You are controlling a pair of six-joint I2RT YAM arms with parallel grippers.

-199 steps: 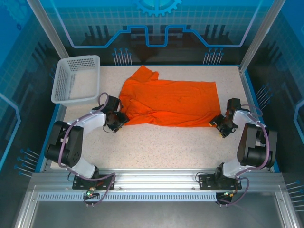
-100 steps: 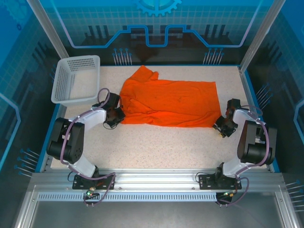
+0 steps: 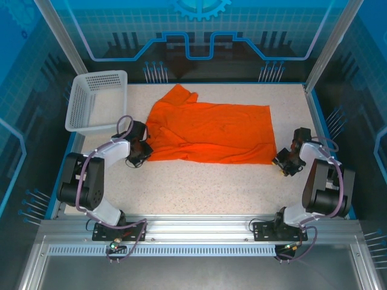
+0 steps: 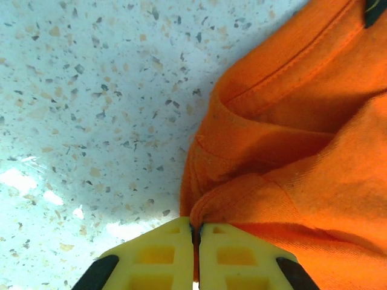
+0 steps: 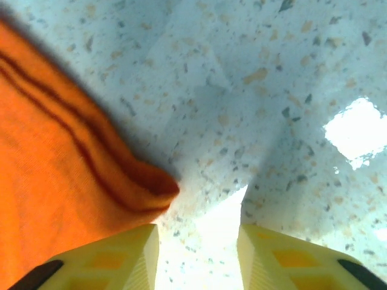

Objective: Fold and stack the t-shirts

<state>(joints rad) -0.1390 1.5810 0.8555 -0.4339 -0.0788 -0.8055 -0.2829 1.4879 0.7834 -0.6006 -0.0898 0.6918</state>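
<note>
One bright orange t-shirt lies spread across the middle of the speckled table, its length running left to right. My left gripper sits at the shirt's near left corner. In the left wrist view its yellow fingers are pressed together on a fold of the orange fabric, so the left gripper is shut on the t-shirt. My right gripper is at the shirt's near right corner. In the right wrist view it stands open over bare table, and the hemmed corner of the t-shirt lies just beyond the tip of its left finger.
A white perforated basket stands at the back left of the table. Blue frame walls close in the table on the left, right and back. Bare tabletop stretches between the shirt and the arm bases.
The left gripper closed on the shirt's corner and drew it to the left, so the whole shirt shifted left. The right gripper drifted slightly right, off the shirt's corner.
</note>
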